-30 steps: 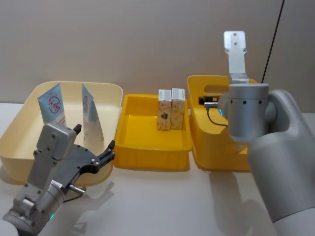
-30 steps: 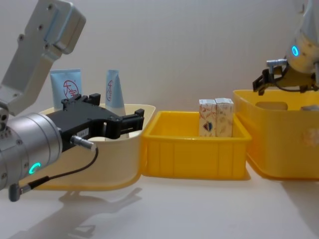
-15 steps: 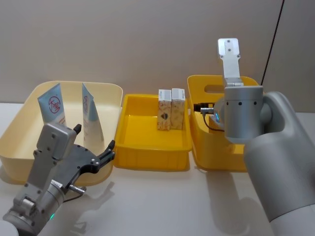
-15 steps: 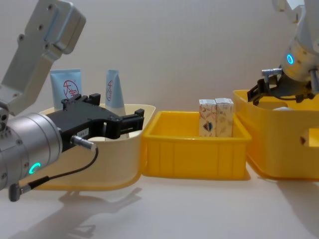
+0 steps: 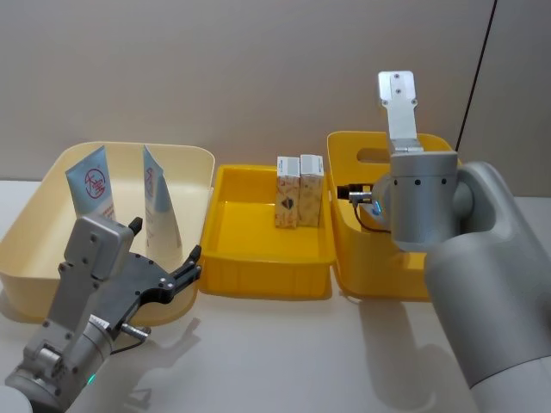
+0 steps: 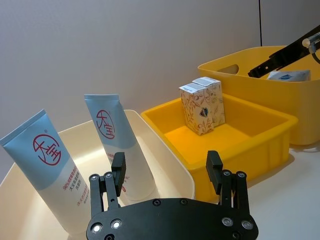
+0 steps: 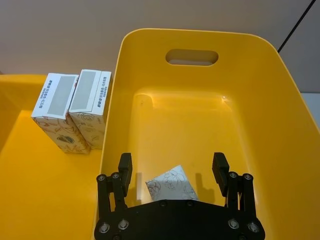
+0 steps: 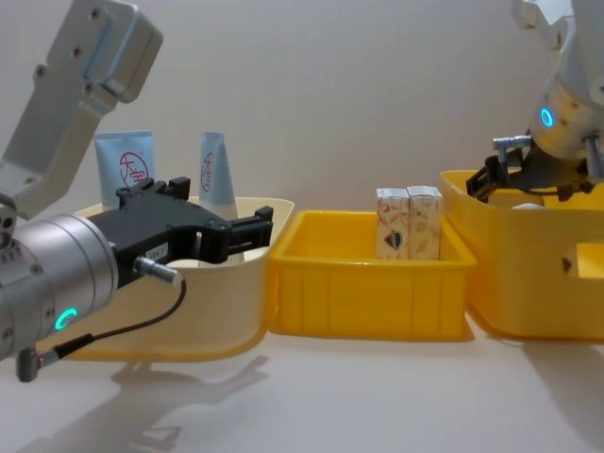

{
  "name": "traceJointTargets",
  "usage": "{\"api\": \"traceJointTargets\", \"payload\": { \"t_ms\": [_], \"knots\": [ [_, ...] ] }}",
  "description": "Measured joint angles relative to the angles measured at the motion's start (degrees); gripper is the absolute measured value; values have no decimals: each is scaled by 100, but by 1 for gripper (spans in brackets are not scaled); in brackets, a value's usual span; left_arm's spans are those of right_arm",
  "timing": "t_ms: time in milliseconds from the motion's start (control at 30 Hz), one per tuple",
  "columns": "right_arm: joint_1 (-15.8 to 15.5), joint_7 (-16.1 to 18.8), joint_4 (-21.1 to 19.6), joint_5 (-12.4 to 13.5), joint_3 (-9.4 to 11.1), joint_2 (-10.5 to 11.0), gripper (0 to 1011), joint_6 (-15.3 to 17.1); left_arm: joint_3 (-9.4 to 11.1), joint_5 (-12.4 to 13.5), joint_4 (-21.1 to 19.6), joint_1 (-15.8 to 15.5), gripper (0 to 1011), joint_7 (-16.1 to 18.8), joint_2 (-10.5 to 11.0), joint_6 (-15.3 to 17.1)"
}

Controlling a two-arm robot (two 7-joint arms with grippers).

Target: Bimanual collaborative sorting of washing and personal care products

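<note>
Lowered and drawn toward nine o'clock since a second ago, the right gripper (image 8: pixel 510 177) is now dipped just inside the rim of the yellow bin (image 5: pixel 344 151), which is set at about two o'clock on the table in the head view. Its fingers (image 7: pixel 125 167) are spread wide and nothing is held between them. In the right wrist view a loose box (image 7: pixel 167 186) is seen lying askew on the bin floor, below the gap.

The left gripper (image 8: pixel 222 222) has not been moved. It is held at about eight o'clock, in front of the cream bin (image 5: pixel 52 163), with its fingers released and empty. Two blue tubes (image 5: pixel 91 182) are propped upright inside that bin at ten o'clock. A pair of boxes (image 5: pixel 299 191) is stood side by side, touching, at the back of the yellow tray (image 5: pixel 258 258) at twelve o'clock.

The loose box is judged to be light, thin card, stiff enough to be pinched but easily dented if squeezed hard. As it rests crookedly on smooth plastic, it could be slid or tipped by whichever finger touches it first. A hold across two opposite flat faces, near the middle, is advised, with the gripper first turned to match the box's skew.
</note>
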Motion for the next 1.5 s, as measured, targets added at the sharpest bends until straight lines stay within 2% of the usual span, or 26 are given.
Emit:
{"api": "traceJointTargets", "payload": {
  "t_ms": [367, 600, 833, 1133, 1500],
  "knots": [
    [5, 6, 18, 1, 0, -5, 1001, 10, -26, 3, -36, -7, 1003, -2, -7, 36],
    [8, 9, 23, 1, 0, -6, 1001, 15, -68, 6, -34, -125, 1003, -27, -52, 125],
    [8, 9, 27, 1, 0, -6, 1001, 15, -105, -7, 124, -323, 1003, -94, -147, 218],
    [8, 9, 28, 1, 0, -6, 1001, 15, -143, -105, 553, -647, 1003, -295, -328, 266],
    [8, 8, 27, 1, 0, -6, 1001, 15, -203, -175, 939, -897, 1004, -414, -516, 261]
  ]
}}
